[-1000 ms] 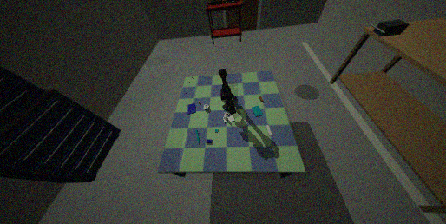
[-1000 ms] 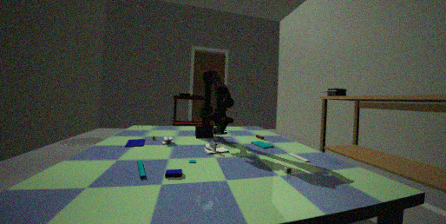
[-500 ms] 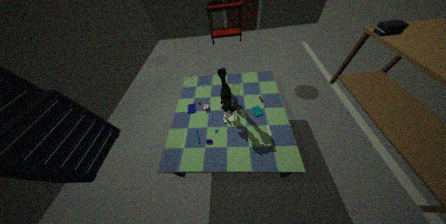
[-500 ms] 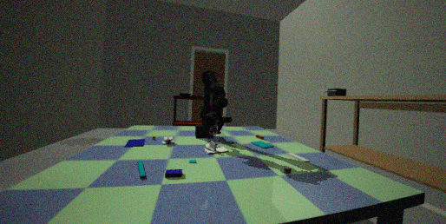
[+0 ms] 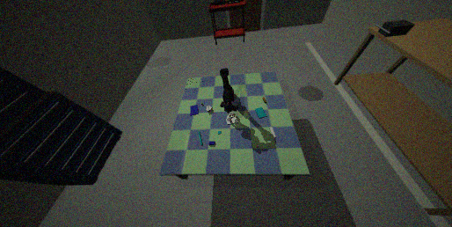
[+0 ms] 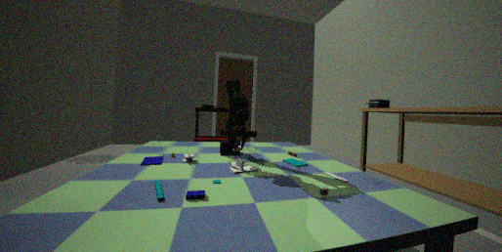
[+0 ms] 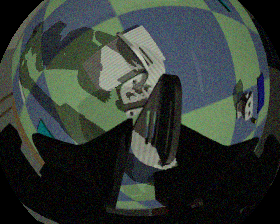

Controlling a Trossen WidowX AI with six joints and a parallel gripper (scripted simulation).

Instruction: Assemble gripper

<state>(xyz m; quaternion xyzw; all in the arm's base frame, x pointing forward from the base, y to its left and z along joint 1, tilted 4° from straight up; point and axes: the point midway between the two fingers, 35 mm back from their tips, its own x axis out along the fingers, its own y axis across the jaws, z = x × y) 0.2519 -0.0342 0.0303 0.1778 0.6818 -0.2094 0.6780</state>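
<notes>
Blue block (image 5: 212, 143) (image 6: 195, 194) (small) near teal bar (image 5: 200, 138) (image 6: 159, 190).

The jaws (image 5: 228, 108) (image 6: 241, 147) (image 7: 153, 125) are closed on a dark, rounded upright piece (image 7: 168, 112). Just beyond it lies a white part (image 5: 232, 119) (image 6: 240, 167) (image 7: 135, 60), ribbed and partly shadowed, on the green-and-blue checkered bench (image 5: 242, 161) (image 6: 220, 228) (image 7: 198, 50); whether they touch, I cannot tell. Well right of the white part sits a smaller white piece (image 5: 209, 109) (image 6: 188, 158) (image 7: 248, 106), near a blue piece (image 5: 194, 110) (image 6: 152, 161) (image 7: 261, 92). Below left of the white part, a teal piece (image 5: 260, 113) (image 6: 295, 162) (image 7: 47, 129) shows.
</notes>
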